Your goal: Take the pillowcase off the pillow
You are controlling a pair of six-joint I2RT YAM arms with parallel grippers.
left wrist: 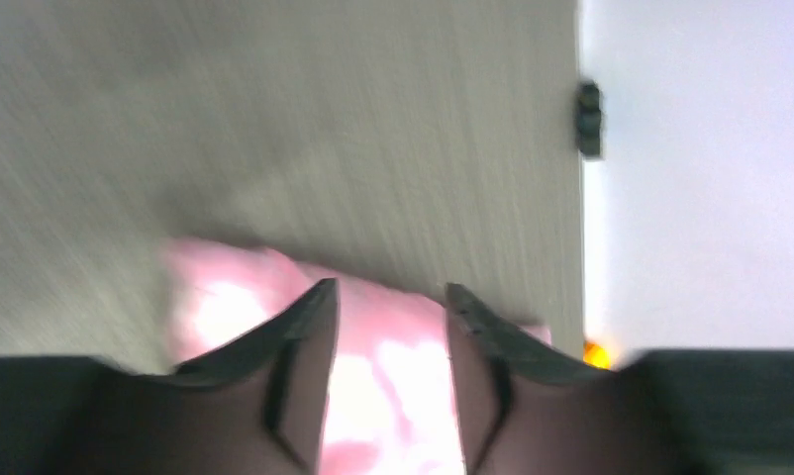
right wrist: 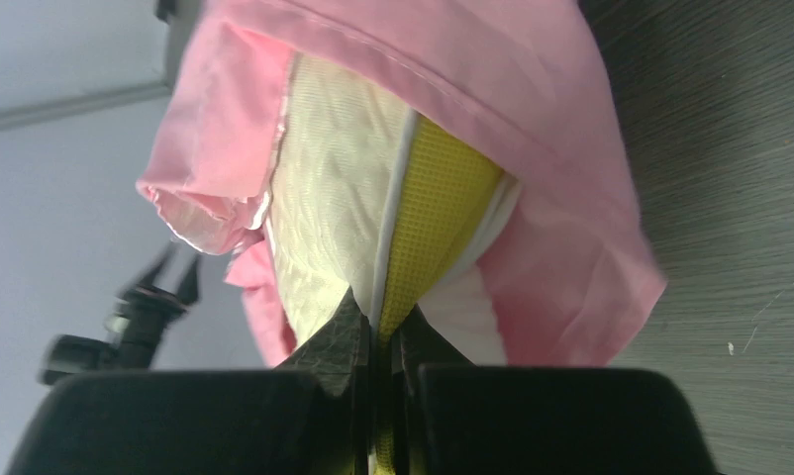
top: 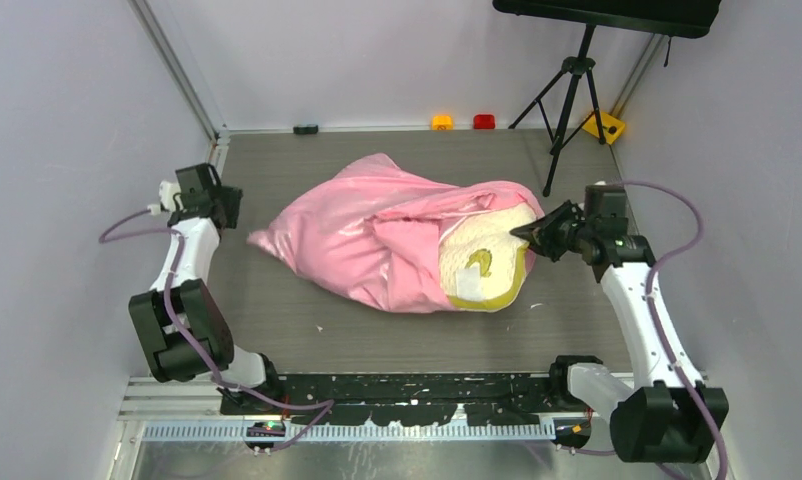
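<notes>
Pink satin pillowcase (top: 362, 240), cream pillow (top: 489, 232), white tag (top: 469, 284), gold emblem (top: 483, 262)

The wrinkled, shiny pink pillowcase (top: 367, 240) is lying bunched mid-table (top: 277, 330), covering most of the cream quilted pillow (top: 482, 262), whose mustard-banded, white-tagged right end is poking out of its open mouth.

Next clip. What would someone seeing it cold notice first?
A big shiny pink pillowcase lies heaped in the middle of the table, with the cream pillow poking out of its open right end. The right gripper is shut on the pillow's yellow edge band. The left gripper is open near the table's left side, above the cover's far corner and holding nothing.
</notes>
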